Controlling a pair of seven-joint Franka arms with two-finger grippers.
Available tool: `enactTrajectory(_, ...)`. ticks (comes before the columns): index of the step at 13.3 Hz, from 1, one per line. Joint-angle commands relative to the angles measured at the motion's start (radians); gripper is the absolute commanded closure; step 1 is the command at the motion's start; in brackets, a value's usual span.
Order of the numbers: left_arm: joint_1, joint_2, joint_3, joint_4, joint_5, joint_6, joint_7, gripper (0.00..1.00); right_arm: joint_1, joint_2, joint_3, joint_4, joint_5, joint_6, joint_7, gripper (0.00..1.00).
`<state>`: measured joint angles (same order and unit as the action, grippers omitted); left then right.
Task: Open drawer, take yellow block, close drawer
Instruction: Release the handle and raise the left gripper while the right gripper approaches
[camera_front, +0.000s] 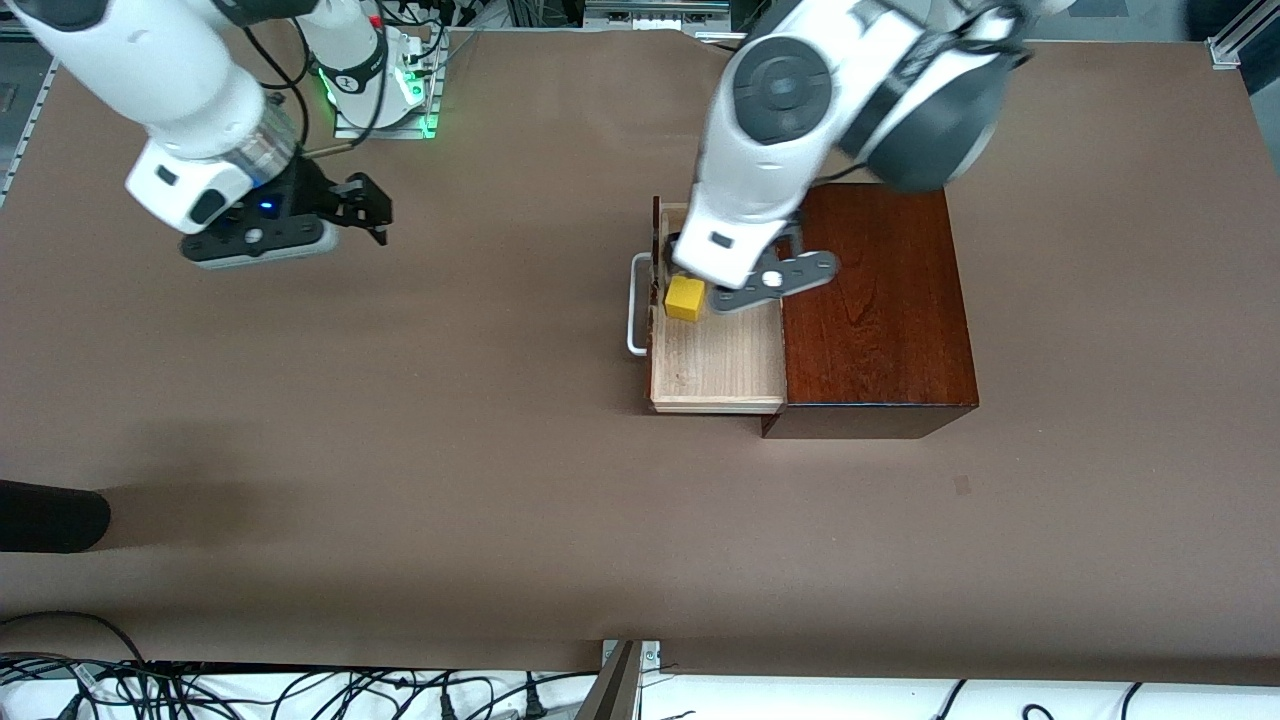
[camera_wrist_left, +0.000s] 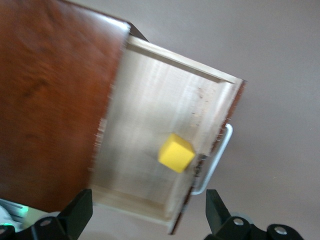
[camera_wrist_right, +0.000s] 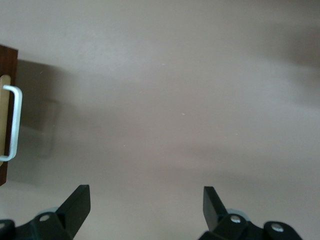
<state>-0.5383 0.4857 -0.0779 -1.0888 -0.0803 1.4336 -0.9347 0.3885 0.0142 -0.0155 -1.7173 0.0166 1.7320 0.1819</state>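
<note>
The drawer (camera_front: 715, 360) stands pulled out of the dark mahogany box (camera_front: 880, 300), its white loop handle (camera_front: 637, 305) toward the right arm's end. The yellow block (camera_front: 685, 298) lies in the pale tray beside the drawer front. My left gripper (camera_front: 672, 262) hangs over the open tray, high above the block, open and empty. In the left wrist view the block (camera_wrist_left: 176, 152) lies in the tray (camera_wrist_left: 150, 110), ahead of the open gripper (camera_wrist_left: 147, 212). My right gripper (camera_front: 370, 205) moves open over bare table; the right wrist view shows its gripper (camera_wrist_right: 145, 200) and the handle (camera_wrist_right: 15, 122).
A dark object (camera_front: 50, 515) pokes in at the right arm's end of the table, nearer to the front camera. The right arm's base plate with green lights (camera_front: 390, 95) stands at the table's back edge. Cables (camera_front: 300, 690) lie past the front edge.
</note>
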Motion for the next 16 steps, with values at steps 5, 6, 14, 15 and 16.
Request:
enactTrajectory(5, 0.164, -0.274, 0.093, -0.229, -0.026, -0.091, 0.425, 0.0, 0.142, 0.038, -0.009, 0.031, 0.106, 0.047, -0.027, 0.0)
enactTrajectory(6, 0.164, -0.31, 0.143, -0.264, -0.024, -0.094, 0.495, 0.0, 0.179, 0.056, -0.009, 0.053, 0.105, 0.052, -0.048, 0.0)
enactTrajectory(14, 0.178, -0.524, 0.282, -0.54, 0.054, 0.025, 0.769, 0.0, 0.401, 0.256, -0.009, 0.243, 0.109, 0.107, -0.071, 0.0)
enactTrajectory(15, 0.202, -0.533, 0.282, -0.559, 0.054, 0.036, 0.798, 0.0, 0.421, 0.272, -0.009, 0.246, 0.108, 0.142, -0.094, 0.0)
enactTrajectory(16, 0.217, -0.535, 0.282, -0.574, 0.054, 0.038, 0.81, 0.0, 0.443, 0.288, -0.009, 0.248, 0.106, 0.177, -0.119, 0.0)
